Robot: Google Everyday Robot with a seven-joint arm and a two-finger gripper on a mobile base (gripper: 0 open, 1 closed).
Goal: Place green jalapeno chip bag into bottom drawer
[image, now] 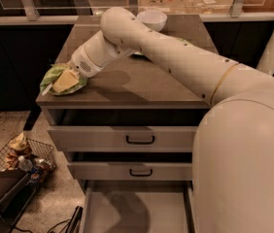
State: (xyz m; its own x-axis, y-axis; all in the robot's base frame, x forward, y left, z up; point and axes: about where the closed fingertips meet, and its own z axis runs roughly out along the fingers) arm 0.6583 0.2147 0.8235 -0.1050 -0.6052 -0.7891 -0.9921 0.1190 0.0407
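The green jalapeno chip bag (52, 75) lies at the front left corner of the grey cabinet top (142, 84). My gripper (65, 81) is down on the bag, its pale yellowish fingers together as one wedge with the bag's foil bunched around them. The bag rests on the top, not lifted. The bottom drawer (132, 210) stands pulled open below, its flat grey floor bare. My white arm (176, 57) reaches across the cabinet top from the right.
A white bowl (151, 19) stands at the back of the top. A bit of another green bag (183, 41) shows behind my arm. Two shut drawers with black handles (140, 140) are above the open one. A wire basket of items (25, 154) sits on the floor at left.
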